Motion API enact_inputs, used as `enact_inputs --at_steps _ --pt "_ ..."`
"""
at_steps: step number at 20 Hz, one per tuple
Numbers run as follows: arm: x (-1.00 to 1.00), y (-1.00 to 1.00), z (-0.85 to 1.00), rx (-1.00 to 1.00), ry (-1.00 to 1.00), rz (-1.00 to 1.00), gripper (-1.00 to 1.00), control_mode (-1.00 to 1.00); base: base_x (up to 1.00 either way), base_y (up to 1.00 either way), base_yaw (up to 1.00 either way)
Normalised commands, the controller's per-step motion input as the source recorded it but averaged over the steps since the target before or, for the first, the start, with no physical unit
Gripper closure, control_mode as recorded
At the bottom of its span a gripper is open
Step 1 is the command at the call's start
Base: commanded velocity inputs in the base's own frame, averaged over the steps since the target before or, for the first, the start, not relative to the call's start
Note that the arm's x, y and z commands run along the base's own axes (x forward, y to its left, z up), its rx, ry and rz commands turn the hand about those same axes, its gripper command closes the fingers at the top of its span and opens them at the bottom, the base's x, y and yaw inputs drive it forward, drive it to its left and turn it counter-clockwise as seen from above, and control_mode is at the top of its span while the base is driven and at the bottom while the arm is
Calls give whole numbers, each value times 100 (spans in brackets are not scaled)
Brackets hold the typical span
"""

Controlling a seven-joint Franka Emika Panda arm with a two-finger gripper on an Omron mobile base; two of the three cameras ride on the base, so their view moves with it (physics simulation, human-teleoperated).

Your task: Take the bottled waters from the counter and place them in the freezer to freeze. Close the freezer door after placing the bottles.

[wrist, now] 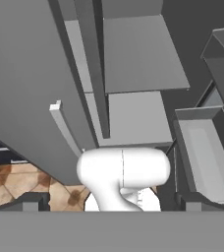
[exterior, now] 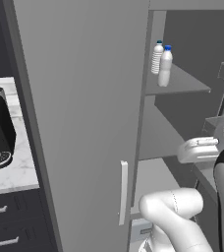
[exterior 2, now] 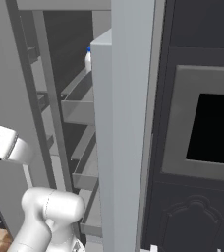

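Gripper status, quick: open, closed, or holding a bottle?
Gripper: cannot be told; its fingers are not clear in any view. Both small plastic bottled waters stand on the grey freezer shelf, so it holds neither.

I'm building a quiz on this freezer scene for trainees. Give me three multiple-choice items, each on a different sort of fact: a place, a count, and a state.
1. Where are the bottled waters?
A. on the counter
B. on an upper freezer shelf
C. on the floor

2. How many bottles stand there?
A. one
B. two
C. four

3. The freezer compartment is:
A. open
B. shut
C. missing its shelves

Answers: 1 B, the ribbed bottle and the blue-capped bottle stand on an upper shelf. 2 B, two stand side by side. 3 A, the freezer shelves lie exposed beside the plain grey door.
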Motion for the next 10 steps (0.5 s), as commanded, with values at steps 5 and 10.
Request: enact_inputs --at_steps 5,10 --pt "-12 0 0 0 0 0 -100 100 -30 0 0" --pt "0 0 0 0 0 0 -100 100 -55 0 0"
